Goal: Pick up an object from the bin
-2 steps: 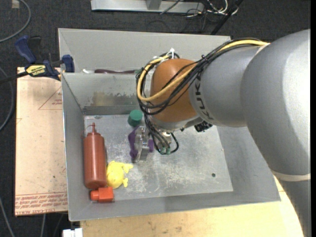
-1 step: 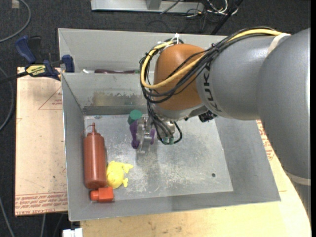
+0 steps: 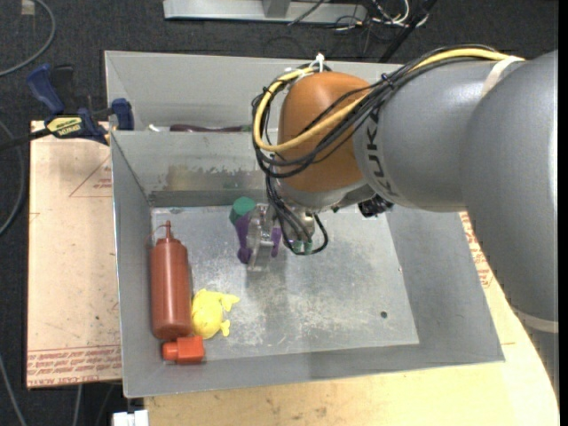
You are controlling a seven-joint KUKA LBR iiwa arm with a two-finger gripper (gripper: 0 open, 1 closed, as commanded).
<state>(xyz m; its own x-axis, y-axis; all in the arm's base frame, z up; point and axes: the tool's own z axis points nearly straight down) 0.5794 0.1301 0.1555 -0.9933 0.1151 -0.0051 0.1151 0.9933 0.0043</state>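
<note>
My gripper (image 3: 261, 243) reaches down into the middle of the bin, near the back wall. It stands right over a small purple thing (image 3: 242, 238) with a teal-green round top. Purple shows on both sides of the gripper, which covers the thing's middle. A small yellow toy (image 3: 211, 312) lies on the bin floor, down and to the left of the gripper. A red squeeze bottle (image 3: 169, 289) lies lengthwise along the left wall, its nozzle towards the back wall.
The arm and its orange cover with yellow and black cables hang over the back right of the bin, hiding that part of the floor. The right half of the bin floor in front of the arm shows bare metal.
</note>
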